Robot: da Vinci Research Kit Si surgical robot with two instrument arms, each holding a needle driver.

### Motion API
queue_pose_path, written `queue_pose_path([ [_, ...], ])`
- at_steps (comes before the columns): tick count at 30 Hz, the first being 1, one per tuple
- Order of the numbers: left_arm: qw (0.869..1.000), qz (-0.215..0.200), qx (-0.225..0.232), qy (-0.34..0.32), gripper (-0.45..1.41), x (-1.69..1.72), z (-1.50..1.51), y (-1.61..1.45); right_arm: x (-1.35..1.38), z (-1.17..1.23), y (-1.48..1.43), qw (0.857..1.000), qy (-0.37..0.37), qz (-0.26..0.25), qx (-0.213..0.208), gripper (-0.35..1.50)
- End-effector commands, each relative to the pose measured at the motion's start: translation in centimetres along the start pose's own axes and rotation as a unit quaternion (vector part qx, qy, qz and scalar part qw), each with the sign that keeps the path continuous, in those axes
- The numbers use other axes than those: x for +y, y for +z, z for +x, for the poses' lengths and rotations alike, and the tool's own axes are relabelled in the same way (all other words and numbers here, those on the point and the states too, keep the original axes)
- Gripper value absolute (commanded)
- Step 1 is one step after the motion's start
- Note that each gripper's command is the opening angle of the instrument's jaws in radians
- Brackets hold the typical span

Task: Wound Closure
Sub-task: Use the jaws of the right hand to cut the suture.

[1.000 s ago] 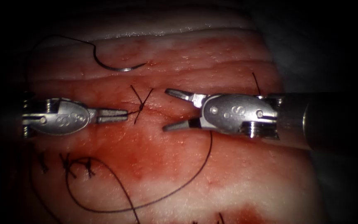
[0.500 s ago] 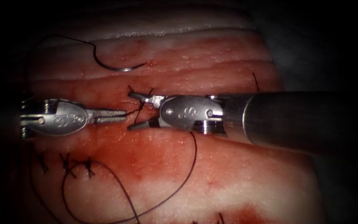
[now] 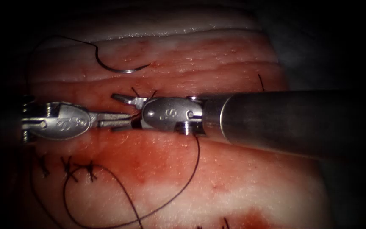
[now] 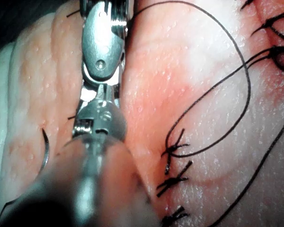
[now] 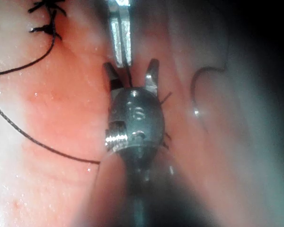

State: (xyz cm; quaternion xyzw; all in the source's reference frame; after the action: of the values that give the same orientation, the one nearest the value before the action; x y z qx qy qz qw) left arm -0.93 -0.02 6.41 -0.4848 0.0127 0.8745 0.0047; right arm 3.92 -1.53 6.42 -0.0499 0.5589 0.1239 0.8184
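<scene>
Left pincer (image 3: 126, 119) clenched on thread (image 3: 137, 113); right pincer (image 3: 121, 113) spread, straddling it; needle (image 3: 121, 68) free.

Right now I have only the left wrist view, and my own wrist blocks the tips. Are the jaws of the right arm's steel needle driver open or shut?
Observer: Open. The right arm's steel needle driver holds nothing. Its jaws straddle the tip of the left arm's steel needle driver.
Operator: What does my left tool hold?
Observer: Its jaws look shut on the dark thread, right at their tips.
Operator: Is the needle free?
Observer: Yes. The thin curved steel needle lies whole on the pink tissue, farther up than both tools. Neither tool holds it, and it is not in the tissue.
</scene>
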Motion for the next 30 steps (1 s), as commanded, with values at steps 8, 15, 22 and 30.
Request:
queue_pose_path([
  [8, 1.000, -0.001, 0.002, 0.000, -0.45, 0.01, 0.02, 0.05, 0.02, -0.09, 0.15, 1.000, -0.003, -0.008, 0.001, 0.64],
  [15, 1.000, -0.002, 0.004, 0.000, -0.45, 0.02, 0.04, 0.05, 0.03, -0.11, 0.20, 1.000, -0.007, -0.015, 0.000, 0.14],
  [22, 1.000, -0.003, 0.005, 0.000, -0.45, 0.02, 0.04, 0.04, 0.00, -0.12, 0.22, 0.998, 0.041, -0.038, -0.001, -0.35],
  [30, 1.000, -0.001, 0.006, -0.009, -0.45, -0.11, -0.10, -0.17, 0.15, 0.03, -0.27, 0.999, 0.009, -0.022, 0.023, 1.42],
])
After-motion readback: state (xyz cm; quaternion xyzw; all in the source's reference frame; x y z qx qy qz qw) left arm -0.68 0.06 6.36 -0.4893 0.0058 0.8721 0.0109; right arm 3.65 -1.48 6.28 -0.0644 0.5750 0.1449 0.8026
